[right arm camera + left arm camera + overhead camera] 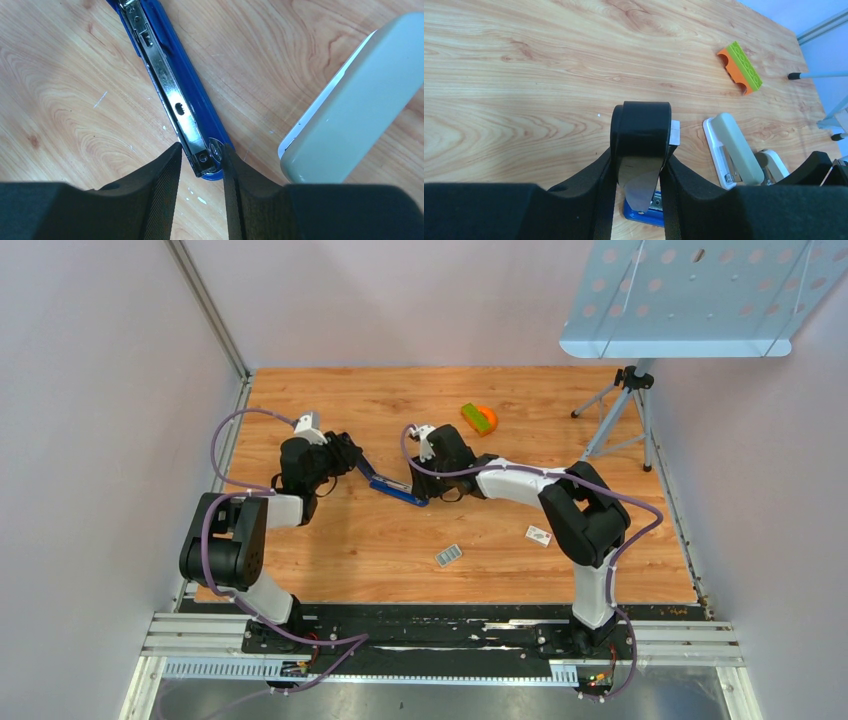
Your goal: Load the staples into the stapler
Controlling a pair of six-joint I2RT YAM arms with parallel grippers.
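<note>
Barely started: L gripper [639, 165] is clamped on the blue stapler's [395, 487] black top [642, 125], propping it open, and R gripper [201, 152] pinches its front end. The staples [448, 556] lie loose on the table [300, 400] nearer the bases, well apart from both. Pickup & loading still to do.

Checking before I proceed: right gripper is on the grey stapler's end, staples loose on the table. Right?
No: the right gripper grips the end of the blue stapler; the grey stapler lies beside it, per the right wrist view. The staples do lie loose on the table.
</note>
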